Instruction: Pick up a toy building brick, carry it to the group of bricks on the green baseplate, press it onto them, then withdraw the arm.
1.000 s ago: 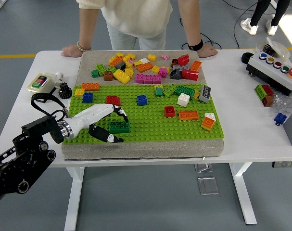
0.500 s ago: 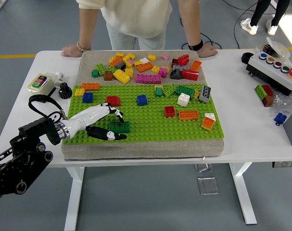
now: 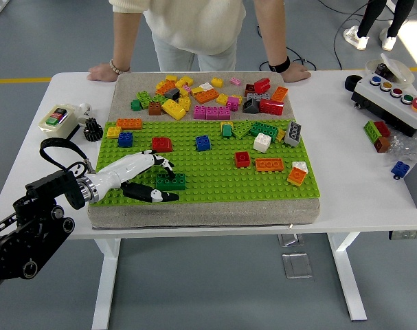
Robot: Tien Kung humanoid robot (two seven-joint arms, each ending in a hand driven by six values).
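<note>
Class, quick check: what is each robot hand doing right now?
Left hand: fingers spread around the dark green brick on the green baseplate; whether it grips cannot be told.
Right hand: not in view.

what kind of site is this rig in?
Probably a robotics lab or test room: a white table on a bare grey floor, a button control box beside the green baseplate, and a cable trailing across the floor.

A dark green toy brick [image 3: 170, 181] sits studs-up and flat on the lower left of the green baseplate [image 3: 215, 180], which fills the frame's centre with other bricks [image 3: 263, 148] scattered across it.
</note>
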